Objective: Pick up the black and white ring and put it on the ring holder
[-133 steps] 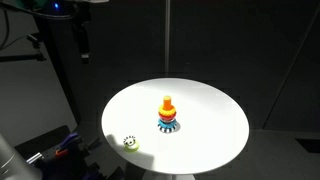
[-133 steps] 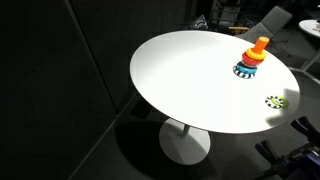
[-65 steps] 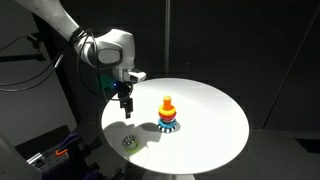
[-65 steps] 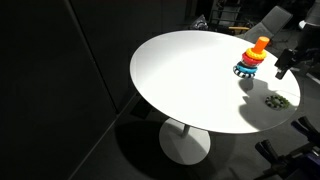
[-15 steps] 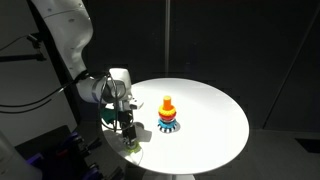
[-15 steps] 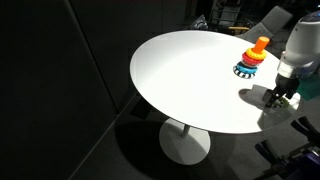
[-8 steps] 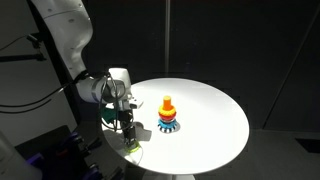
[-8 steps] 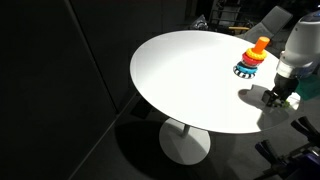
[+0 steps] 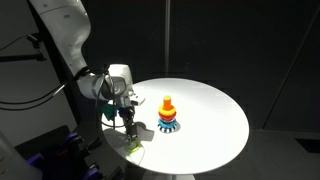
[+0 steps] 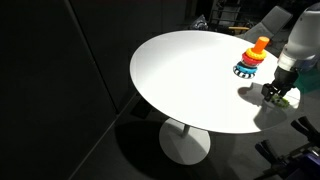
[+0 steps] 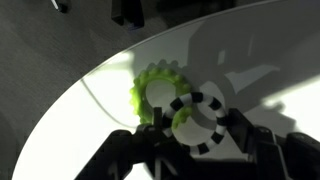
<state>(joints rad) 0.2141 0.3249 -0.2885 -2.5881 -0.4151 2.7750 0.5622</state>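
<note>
In the wrist view the black and white ring (image 11: 195, 98) sits between my two dark fingers, and my gripper (image 11: 195, 128) is shut on it just over the white table. A yellow-green toothed piece (image 11: 140, 100) lies right behind the ring, partly covered by it. In both exterior views my gripper (image 9: 131, 140) (image 10: 280, 97) is low at the table's edge. The ring holder (image 9: 167, 113) (image 10: 250, 58), a cone of orange, yellow and red rings on a blue base, stands upright a short way from the gripper.
The round white table (image 9: 210, 120) (image 10: 180, 80) stands on a single pedestal among dark surroundings. My arm reaches in over the table's rim near the ring. Dark equipment lies on the floor beside the table.
My jaws have closed from wide open onto the black and white ring. The arm has moved well down and a little sideways.
</note>
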